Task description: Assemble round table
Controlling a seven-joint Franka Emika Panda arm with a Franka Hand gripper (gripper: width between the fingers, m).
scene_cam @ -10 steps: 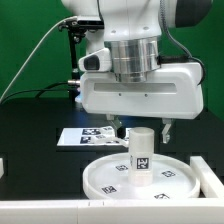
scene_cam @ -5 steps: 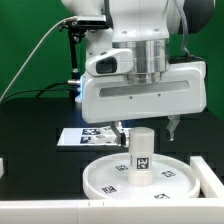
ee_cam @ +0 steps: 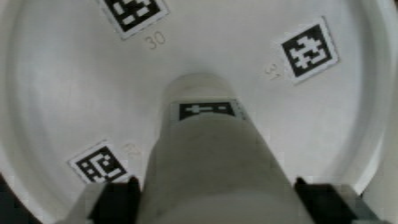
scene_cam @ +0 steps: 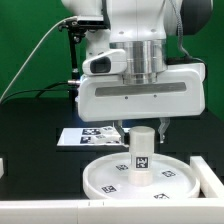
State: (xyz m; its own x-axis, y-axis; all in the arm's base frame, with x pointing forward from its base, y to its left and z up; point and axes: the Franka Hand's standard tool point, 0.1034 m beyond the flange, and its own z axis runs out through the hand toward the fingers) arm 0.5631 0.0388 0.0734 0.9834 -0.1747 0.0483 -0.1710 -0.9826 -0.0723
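The large rimmed round disc [scene_cam: 115, 178] lies flat on the black table, and its tags show in the wrist view [ee_cam: 71, 90]. The short cylindrical post [scene_cam: 143, 152] stands upright on the disc, with a tag on its side [ee_cam: 210, 150]. My gripper [scene_cam: 142, 128] is directly above the post, one finger on each side of its top. The dark fingers [ee_cam: 118, 196] flank the post, with their pads closed against it. The gripper [ee_cam: 215, 200] is closed on the top of the post. The cross-shaped foot is in view at the marker board, behind the disc.
The marker board [scene_cam: 88, 136] lies on the table behind the disc. A white block [scene_cam: 210, 172] sits at the exterior view's right edge. A white rail [scene_cam: 40, 212] runs along the front. A green wall stands behind.
The hand has turned about its axis and the fingers have shifted around the post's top. The post and disc have not moved.
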